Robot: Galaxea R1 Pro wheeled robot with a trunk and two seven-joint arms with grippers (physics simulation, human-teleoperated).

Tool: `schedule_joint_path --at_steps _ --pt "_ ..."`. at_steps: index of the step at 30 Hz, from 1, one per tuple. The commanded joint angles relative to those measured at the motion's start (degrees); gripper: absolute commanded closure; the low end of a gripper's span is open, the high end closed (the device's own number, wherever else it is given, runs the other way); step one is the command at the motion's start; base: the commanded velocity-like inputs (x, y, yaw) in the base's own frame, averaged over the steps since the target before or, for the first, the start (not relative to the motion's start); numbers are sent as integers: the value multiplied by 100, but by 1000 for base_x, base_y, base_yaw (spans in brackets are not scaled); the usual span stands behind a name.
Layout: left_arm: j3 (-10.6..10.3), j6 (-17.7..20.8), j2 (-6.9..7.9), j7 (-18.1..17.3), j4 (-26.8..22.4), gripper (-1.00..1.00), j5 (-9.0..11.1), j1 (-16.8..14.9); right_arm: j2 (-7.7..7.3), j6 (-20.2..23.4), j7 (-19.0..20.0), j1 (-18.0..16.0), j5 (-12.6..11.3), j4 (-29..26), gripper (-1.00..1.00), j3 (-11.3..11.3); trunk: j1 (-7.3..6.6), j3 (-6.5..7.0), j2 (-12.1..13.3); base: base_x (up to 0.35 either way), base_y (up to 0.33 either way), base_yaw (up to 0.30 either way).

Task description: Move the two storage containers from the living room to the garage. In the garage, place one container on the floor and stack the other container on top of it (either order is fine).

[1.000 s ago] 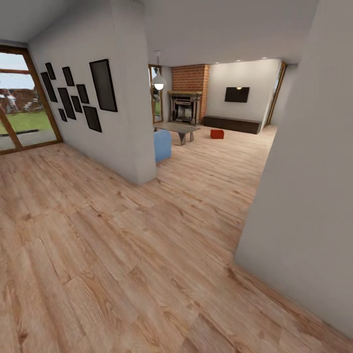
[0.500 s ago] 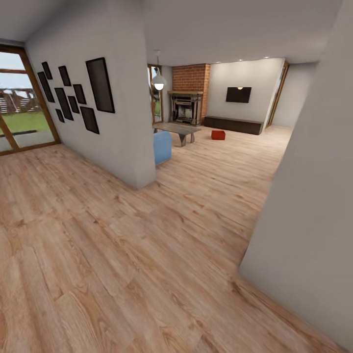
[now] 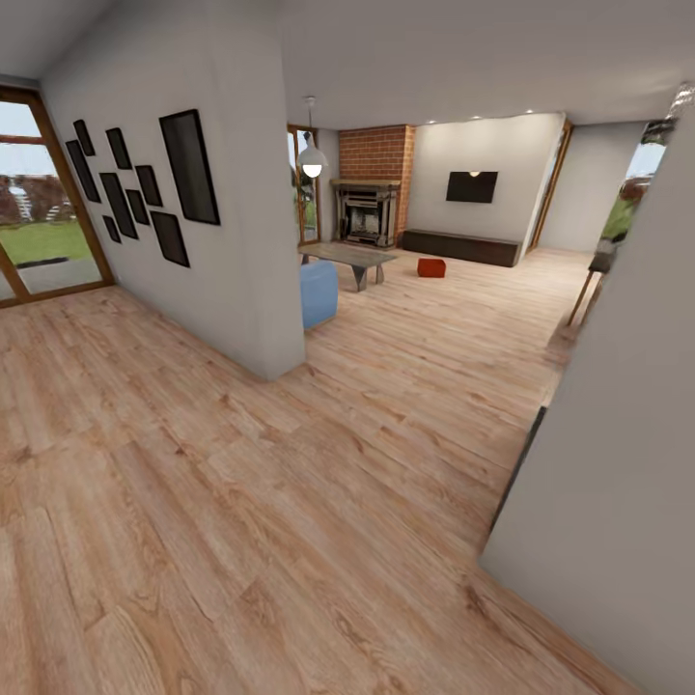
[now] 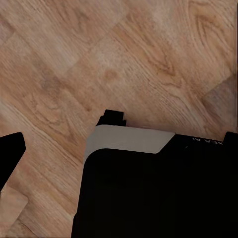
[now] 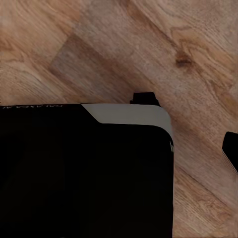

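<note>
One storage container (image 3: pixel 430 267) sits far ahead beside the grey table (image 3: pixel 349 255).

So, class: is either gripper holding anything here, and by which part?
Neither holds anything. One red bin sits far off on the wood floor, untouched.

Open plank floor (image 3: pixel 386 386) runs ahead between partition wall (image 3: pixel 232 241) and near grey wall (image 3: pixel 618 434). Beyond, blue sofa end (image 3: pixel 319 292) and grey low table (image 3: pixel 349 255) narrow the passage's left side.
</note>
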Motion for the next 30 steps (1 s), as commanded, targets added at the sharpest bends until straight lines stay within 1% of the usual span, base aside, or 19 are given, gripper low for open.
schedule_joint_path --at_steps 1,30 --pt "-19 14 -1 15 -1 -100 43 -4 5 -24 -5 -7 -50 18 -100 48 4 -6 -4 323 0 0" --pt "-19 16 -1 14 -1 -100 43 -4 5 -24 -5 -8 -50 18 -100 45 4 -6 -4 323 0 0"
